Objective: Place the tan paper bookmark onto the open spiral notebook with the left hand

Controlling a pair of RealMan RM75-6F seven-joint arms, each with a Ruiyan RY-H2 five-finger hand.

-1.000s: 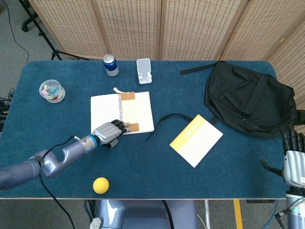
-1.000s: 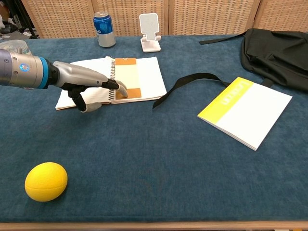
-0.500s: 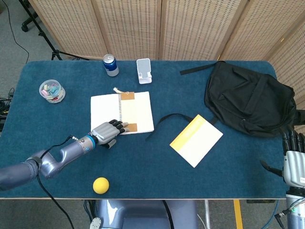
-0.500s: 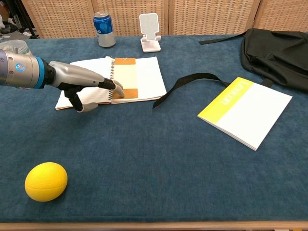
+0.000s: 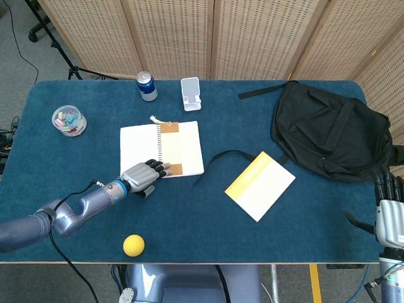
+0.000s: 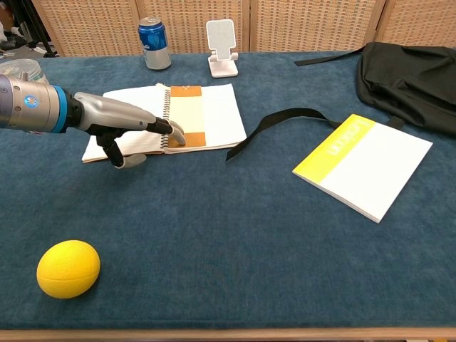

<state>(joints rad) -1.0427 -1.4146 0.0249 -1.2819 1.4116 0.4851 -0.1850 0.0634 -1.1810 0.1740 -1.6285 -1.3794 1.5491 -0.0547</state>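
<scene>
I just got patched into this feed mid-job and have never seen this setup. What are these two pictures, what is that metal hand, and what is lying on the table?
You are looking through the robot's own two cameras. The head view looks down on the whole blue table; the chest view looks across it from low at the front edge.

The grey metal thing is the robot's left hand, on a jointed arm. Its fingertips reach the near end of the tan paper bookmark, which lies flat on the open spiral notebook. It grips nothing. The right hand waits at the table's right edge, holding nothing.

Also on the table: a yellow ball, a blue can, a white phone stand, a black backpack with its strap trailing out, a yellow-and-white booklet, and a small clear tub.
</scene>
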